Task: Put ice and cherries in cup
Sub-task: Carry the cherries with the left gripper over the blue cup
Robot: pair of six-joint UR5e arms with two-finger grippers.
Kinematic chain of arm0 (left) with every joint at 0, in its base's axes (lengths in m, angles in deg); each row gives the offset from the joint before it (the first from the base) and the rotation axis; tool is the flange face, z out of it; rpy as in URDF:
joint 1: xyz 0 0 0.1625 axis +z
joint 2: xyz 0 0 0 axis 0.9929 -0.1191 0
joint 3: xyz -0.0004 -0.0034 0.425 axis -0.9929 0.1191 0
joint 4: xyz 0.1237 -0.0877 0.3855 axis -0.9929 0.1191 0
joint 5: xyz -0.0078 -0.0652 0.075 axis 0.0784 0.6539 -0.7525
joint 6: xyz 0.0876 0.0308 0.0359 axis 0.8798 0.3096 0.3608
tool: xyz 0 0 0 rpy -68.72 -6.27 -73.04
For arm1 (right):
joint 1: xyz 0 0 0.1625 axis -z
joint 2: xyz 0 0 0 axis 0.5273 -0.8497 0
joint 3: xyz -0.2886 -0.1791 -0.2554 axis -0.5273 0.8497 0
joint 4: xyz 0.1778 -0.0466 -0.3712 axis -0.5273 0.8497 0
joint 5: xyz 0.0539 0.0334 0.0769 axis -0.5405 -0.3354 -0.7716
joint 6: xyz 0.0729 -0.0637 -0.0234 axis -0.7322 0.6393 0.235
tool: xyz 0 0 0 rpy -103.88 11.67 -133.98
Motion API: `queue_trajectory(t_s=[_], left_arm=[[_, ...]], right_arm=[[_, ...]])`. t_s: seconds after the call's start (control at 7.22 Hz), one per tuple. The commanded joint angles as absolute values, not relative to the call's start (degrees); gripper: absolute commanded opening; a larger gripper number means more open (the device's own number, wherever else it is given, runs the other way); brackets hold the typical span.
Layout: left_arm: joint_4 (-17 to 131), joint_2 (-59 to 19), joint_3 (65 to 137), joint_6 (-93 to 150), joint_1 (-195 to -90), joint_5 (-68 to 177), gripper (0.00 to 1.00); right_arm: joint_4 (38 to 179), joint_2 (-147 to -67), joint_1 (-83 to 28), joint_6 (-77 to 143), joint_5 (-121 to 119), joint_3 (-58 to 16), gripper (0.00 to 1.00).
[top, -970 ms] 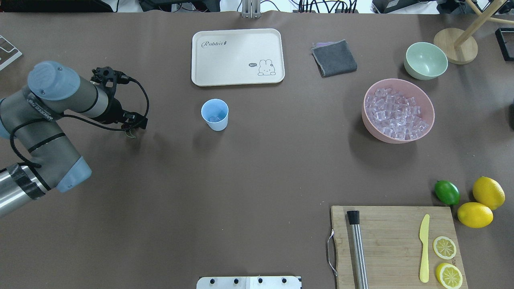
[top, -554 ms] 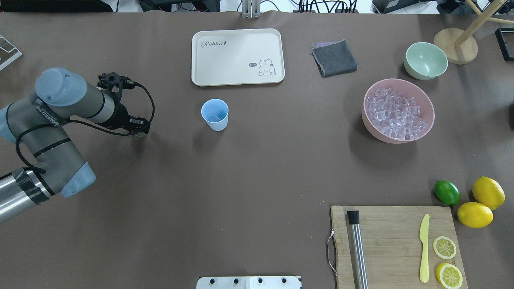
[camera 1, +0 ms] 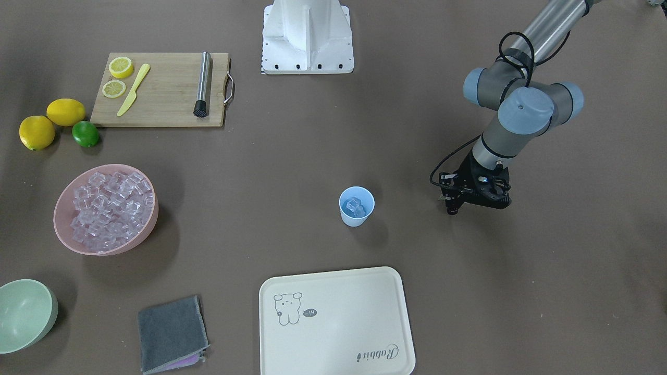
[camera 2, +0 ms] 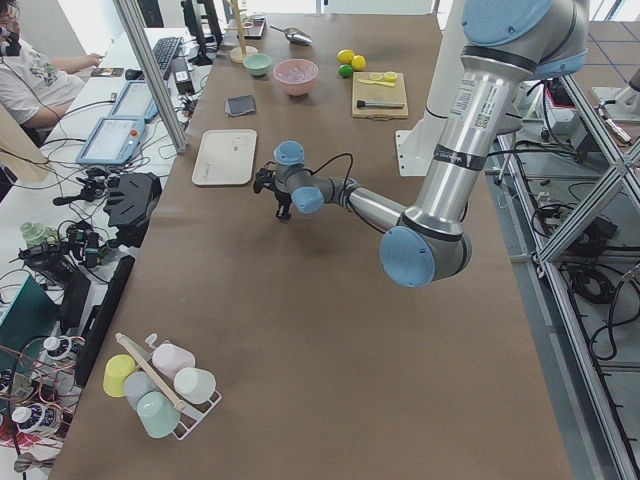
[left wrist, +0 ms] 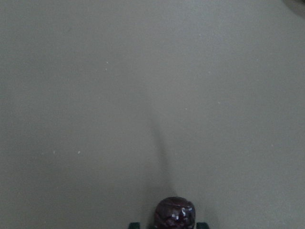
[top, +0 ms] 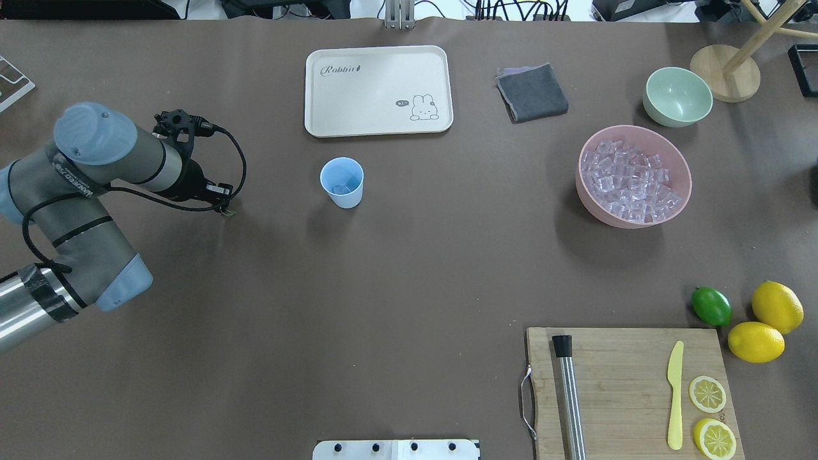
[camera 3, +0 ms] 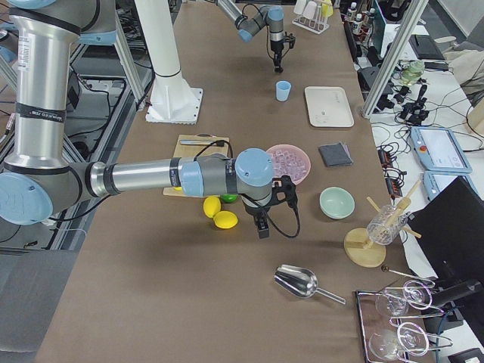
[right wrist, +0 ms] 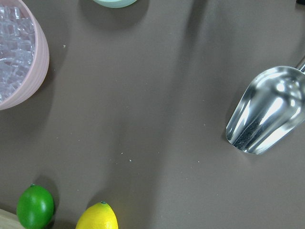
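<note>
Left wrist view, bottom edge: cherries (left wrist: 174, 214) pinched in left gripper (top: 226, 209); overhead barely shows them. Cup (top: 346, 199) upper centre-left, ice (camera 1: 356, 206) inside. Right gripper (camera 3: 262, 229): opening can't tell.

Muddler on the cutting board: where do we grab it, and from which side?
Grip the muddler mid-shaft from straight above, jaws closing across its width. It lies flat on the cutting board, a slim round bar with bare board on both long sides, so likely nothing blocks the jaws.
</note>
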State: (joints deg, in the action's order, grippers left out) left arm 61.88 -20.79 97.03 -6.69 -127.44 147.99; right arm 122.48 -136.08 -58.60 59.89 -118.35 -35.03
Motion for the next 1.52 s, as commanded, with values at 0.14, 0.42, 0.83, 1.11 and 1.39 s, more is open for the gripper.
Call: queue_trajectory(t_s=[0.14, 0.42, 0.83, 1.11, 1.39], left_arm=[[61.51, -21.03, 99.79, -7.34, -127.54, 148.09, 0.0], [50.68, -26.51, 104.8, -7.43, -128.33, 148.87, 0.0], [46.39, -37.27, 103.25, -15.66, -127.46, 149.06, 0.0], [47.0, -39.13, 101.48, -16.39, -126.67, 148.97, 0.0], [47.09, -40.01, 100.78, -18.23, -124.56, 148.44, 0.0]], right_arm=[[122.39, -136.79, -58.61, 59.92, -118.33, -35.27, 0.98], [122.47, -136.79, -58.53, 59.92, -118.42, -35.18, 0.98], [122.47, -137.05, -58.53, 59.83, -118.6, -35.09, 0.98], [122.47, -137.05, -58.53, 59.83, -118.68, -35.09, 0.98], [122.39, -137.4, -58.53, 59.83, -118.77, -35.09, 0.98]])
